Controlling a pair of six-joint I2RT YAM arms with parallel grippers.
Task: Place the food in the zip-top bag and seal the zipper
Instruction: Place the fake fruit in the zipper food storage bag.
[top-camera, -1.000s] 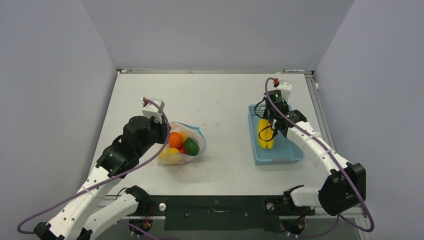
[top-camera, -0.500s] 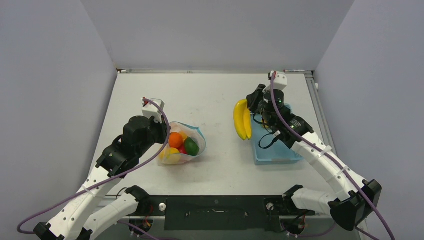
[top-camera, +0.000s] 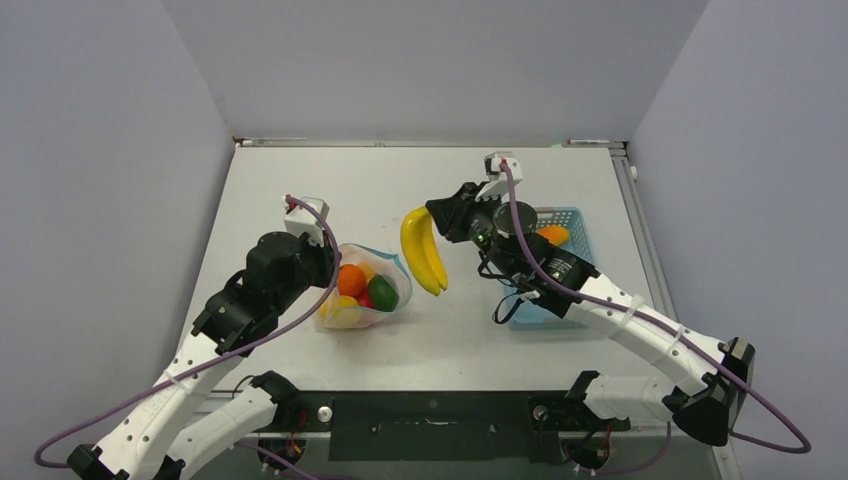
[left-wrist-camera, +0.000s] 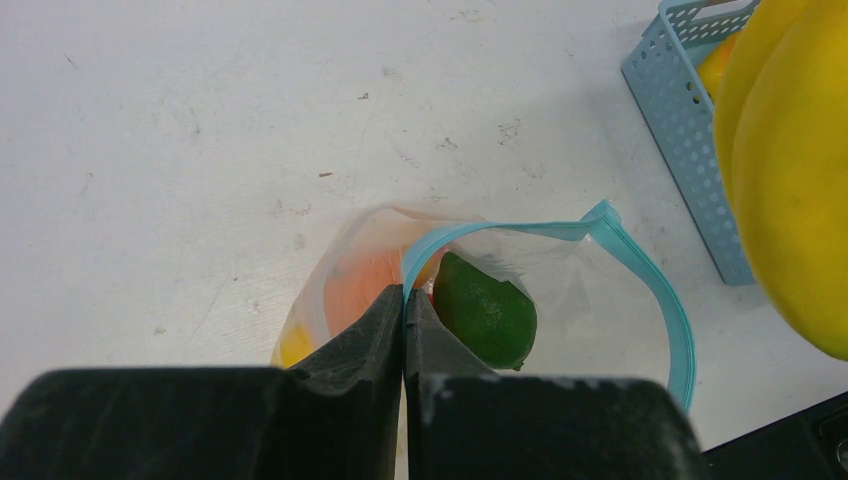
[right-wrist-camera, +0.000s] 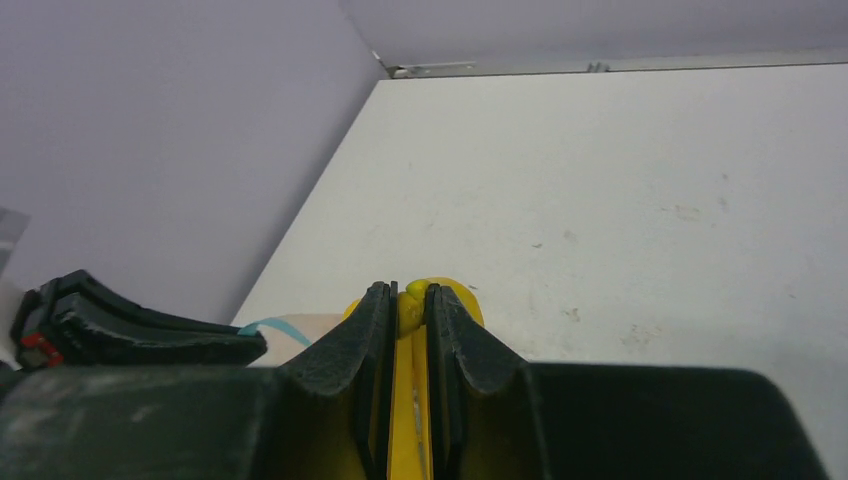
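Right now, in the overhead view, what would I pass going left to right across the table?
The left gripper pinching the bag's edge → zip-top bag with fruit inside → bananas held above the table → light blue basket.

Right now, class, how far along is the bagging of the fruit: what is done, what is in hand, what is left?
Done: an orange round and a green fruit lie in the zip-top bag, its mouth pinched by the left hand. In hand: the right hand holds the bananas aloft between basket and bag. Left: bananas in, the orange fruit in the basket, then the open zipper sealed.
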